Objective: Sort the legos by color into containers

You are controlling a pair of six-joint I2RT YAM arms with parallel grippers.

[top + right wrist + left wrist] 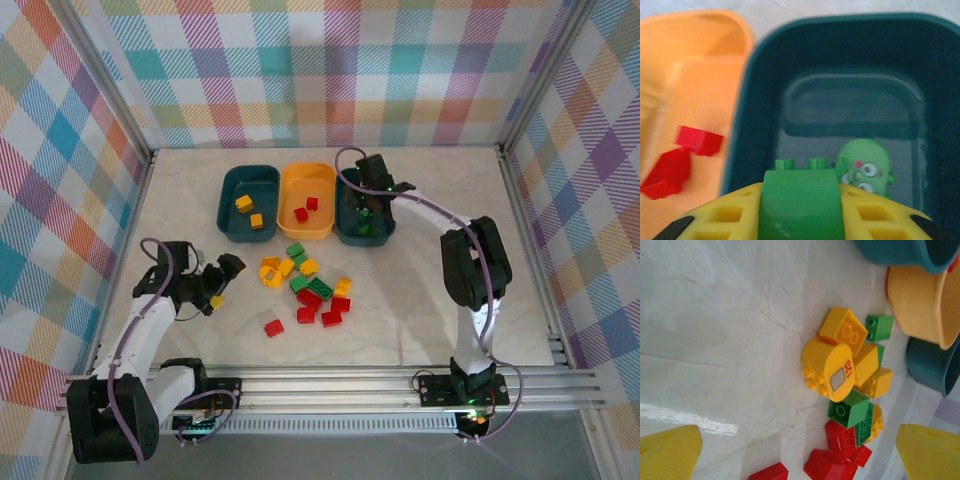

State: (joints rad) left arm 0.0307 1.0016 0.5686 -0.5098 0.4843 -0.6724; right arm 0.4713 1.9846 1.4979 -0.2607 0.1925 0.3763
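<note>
Pinching green lego [801, 200] — rt fingers [875, 220]

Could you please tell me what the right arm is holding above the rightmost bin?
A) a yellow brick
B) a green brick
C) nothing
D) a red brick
B: the right wrist view shows a green brick gripped in the right jaws, over the teal bin.

Two teal containers [235, 185], one orange container [300, 185], and roughly a dozen loose legos [318, 288].
</note>
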